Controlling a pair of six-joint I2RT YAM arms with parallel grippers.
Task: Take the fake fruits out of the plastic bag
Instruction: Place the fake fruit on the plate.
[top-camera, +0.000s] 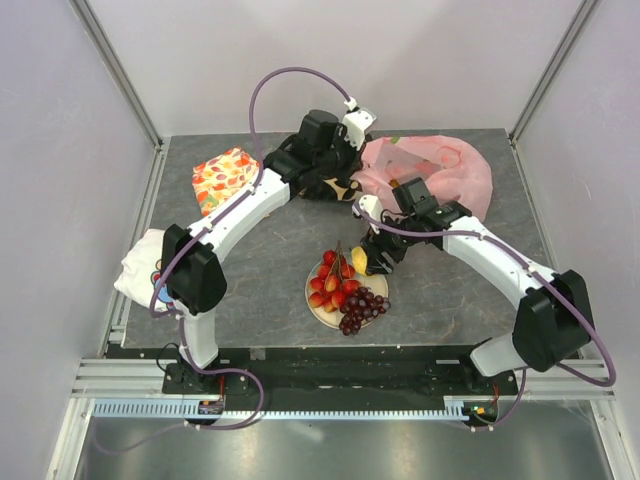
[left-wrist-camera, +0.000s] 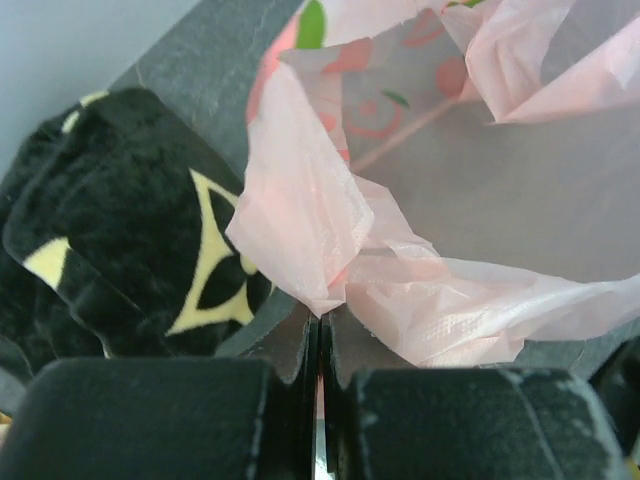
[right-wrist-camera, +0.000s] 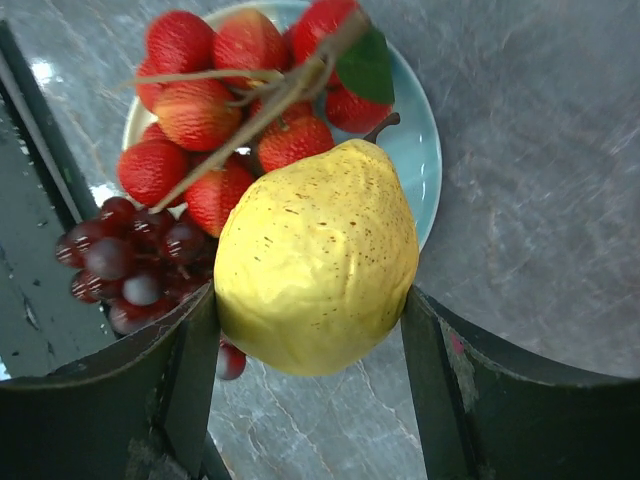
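My right gripper (top-camera: 366, 262) is shut on the small yellow fruit (right-wrist-camera: 318, 258) and holds it above the plate's right edge (right-wrist-camera: 428, 150). On the plate (top-camera: 314, 304) lie the red fruit cluster (top-camera: 333, 281) and the dark purple grape bunch (top-camera: 360, 309); both also show in the right wrist view, the red cluster (right-wrist-camera: 205, 110) and the grapes (right-wrist-camera: 125, 262). The pink plastic bag (top-camera: 440, 170) lies at the back right. My left gripper (top-camera: 348, 183) is shut on the bag's crumpled edge (left-wrist-camera: 330, 230), its mouth open beyond.
A black patterned cloth (left-wrist-camera: 110, 230) lies just left of my left gripper. An orange leaf-print cloth (top-camera: 225, 178) sits at the back left. A white cloth with a print (top-camera: 140, 265) lies at the table's left edge.
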